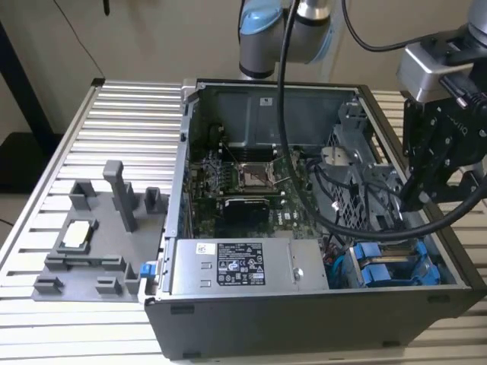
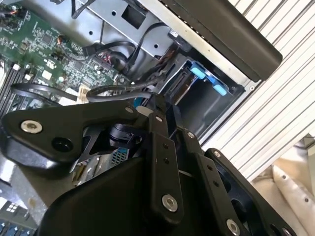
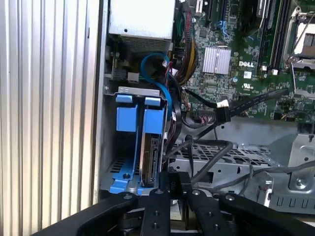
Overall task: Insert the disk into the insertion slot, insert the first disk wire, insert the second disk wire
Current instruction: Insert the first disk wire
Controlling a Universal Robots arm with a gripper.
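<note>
Your end effector (image 1: 415, 199) hangs over the open computer case (image 1: 304, 312), at its rim on the exterior view's right. It is nearly closed, and most likely holds something.

The disk (image 3: 151, 147) is already seated in its slot. It stands on edge in its blue carrier, just ahead of the end effector in the first wrist view. A second blue carrier (image 3: 125, 118) stands between the disk and the case's side wall, and beyond that wall runs the slatted tabletop (image 3: 49, 123).

You have little room on the disk's other side. Black and grey cables (image 3: 197, 162) crowd the gap and run over the edge of the perforated metal cage (image 3: 236, 152). Further ahead of the end effector, a loose black connector (image 3: 222, 111) lies near the motherboard (image 3: 221, 73). The arm's own thick cable (image 1: 281, 91) sags across the case opening.
</note>
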